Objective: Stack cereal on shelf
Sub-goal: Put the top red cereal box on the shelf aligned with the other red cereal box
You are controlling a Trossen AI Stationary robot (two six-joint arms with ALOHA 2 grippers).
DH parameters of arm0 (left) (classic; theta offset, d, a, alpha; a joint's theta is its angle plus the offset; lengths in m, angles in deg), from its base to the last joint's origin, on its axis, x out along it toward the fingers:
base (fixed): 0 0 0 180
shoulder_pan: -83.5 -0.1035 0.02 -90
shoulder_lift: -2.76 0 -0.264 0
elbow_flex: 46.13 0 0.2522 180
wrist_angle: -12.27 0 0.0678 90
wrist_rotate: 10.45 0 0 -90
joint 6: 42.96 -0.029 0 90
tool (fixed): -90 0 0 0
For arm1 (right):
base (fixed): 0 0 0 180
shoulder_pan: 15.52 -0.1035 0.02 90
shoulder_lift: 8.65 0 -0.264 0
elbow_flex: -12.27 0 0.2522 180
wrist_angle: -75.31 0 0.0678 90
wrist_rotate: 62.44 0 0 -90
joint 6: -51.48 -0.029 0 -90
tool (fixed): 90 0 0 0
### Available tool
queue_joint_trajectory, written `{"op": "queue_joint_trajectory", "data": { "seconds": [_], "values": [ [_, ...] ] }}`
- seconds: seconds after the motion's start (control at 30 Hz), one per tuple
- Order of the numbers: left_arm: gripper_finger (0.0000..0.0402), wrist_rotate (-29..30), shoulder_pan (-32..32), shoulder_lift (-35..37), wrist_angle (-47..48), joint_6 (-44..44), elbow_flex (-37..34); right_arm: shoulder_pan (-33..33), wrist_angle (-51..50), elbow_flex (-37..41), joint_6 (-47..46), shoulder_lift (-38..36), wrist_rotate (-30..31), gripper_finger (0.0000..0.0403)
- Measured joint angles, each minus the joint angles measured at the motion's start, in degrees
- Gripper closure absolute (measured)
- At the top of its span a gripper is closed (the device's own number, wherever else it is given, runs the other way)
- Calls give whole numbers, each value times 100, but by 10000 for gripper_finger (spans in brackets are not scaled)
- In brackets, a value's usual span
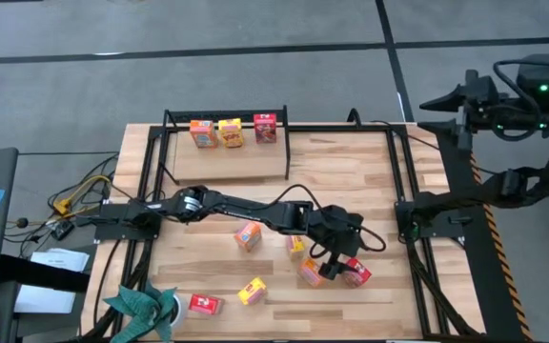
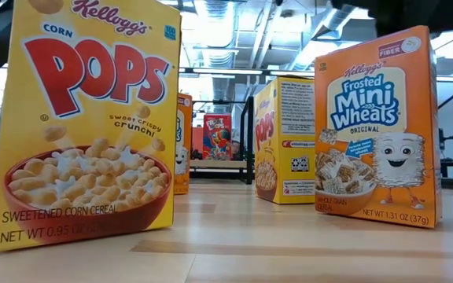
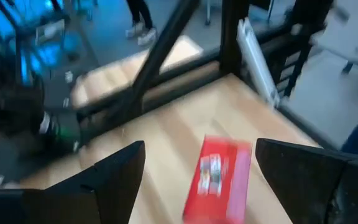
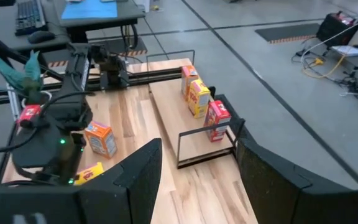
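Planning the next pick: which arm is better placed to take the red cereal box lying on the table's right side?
Left. Its open claw hovers right at the red box, which lies between its fingers in the wrist view. The right claw is off beyond the table's corner.

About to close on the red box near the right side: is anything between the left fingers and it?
Nothing visible. The left gripper is open, with the red cereal box lying on the table between its fingers; no other box intrudes.

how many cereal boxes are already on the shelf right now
3, in a row along the back edge of the shelf: an orange box, a yellow box and a red box. The rest lie on the table.
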Motion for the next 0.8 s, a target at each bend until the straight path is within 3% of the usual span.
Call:
{"op": "queue_joint_trajectory", "data": {
  "seconds": [0.8],
  "values": [
    [104, -59, 32, -339, 250, 60, 36, -2, 0, -4, 192, -166, -2, 171]
  ]
}}
